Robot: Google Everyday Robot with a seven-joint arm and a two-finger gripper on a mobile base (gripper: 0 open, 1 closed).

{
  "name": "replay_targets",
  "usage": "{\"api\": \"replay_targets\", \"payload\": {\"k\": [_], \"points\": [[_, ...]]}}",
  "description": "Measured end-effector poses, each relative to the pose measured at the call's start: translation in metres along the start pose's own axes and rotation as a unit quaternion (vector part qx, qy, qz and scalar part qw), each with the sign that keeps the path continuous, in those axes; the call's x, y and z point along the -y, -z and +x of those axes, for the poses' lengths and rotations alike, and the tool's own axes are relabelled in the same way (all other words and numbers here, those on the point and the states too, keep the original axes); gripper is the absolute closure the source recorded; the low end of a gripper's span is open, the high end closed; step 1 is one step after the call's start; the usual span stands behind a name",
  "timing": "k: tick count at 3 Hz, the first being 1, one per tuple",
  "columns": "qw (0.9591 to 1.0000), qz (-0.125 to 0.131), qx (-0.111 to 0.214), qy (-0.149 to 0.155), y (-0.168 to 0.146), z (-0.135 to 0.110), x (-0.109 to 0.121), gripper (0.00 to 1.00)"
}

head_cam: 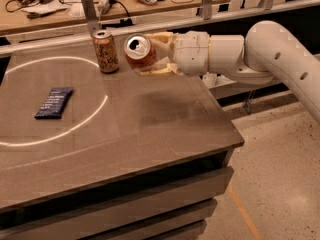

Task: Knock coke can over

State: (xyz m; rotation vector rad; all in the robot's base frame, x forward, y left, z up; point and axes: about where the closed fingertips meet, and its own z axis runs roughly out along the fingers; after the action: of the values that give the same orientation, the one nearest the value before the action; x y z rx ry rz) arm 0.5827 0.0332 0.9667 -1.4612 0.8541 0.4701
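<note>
At the far edge of the grey table (150, 129), toward 12 o'clock, the gripper (149, 54) is closed on the coke can (138, 53), which is tipped with its silver top showing. The thin, smooth aluminium is likely light, slippery and easily dented, so a mid-body hold suits. A tan can (106, 51) stands at its 9 o'clock.

You will find your arm (280, 54) clad in smooth off-white shells: a thick rounded link with two small dark holes in its side, then shorter cylindrical wrist segments parted by thin dark seams. Your gripper (152, 54), at the coke can (137, 51) above the rear of the table (150, 129), has two pale cream-yellow fingers (159, 36), duller than the white housing behind them.
</note>
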Motion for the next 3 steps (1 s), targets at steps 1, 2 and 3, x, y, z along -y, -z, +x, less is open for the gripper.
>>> {"api": "replay_targets", "payload": {"k": [1, 2, 3], "points": [[0.9871, -0.004, -0.023, 0.158, 0.000, 0.001, -0.004, 1.00], [0.9660, 0.014, -0.035, 0.256, 0.006, 0.006, -0.002, 1.00], [0.9350, 0.027, -0.059, 0.349, 0.015, 0.017, 0.001, 1.00]]}}
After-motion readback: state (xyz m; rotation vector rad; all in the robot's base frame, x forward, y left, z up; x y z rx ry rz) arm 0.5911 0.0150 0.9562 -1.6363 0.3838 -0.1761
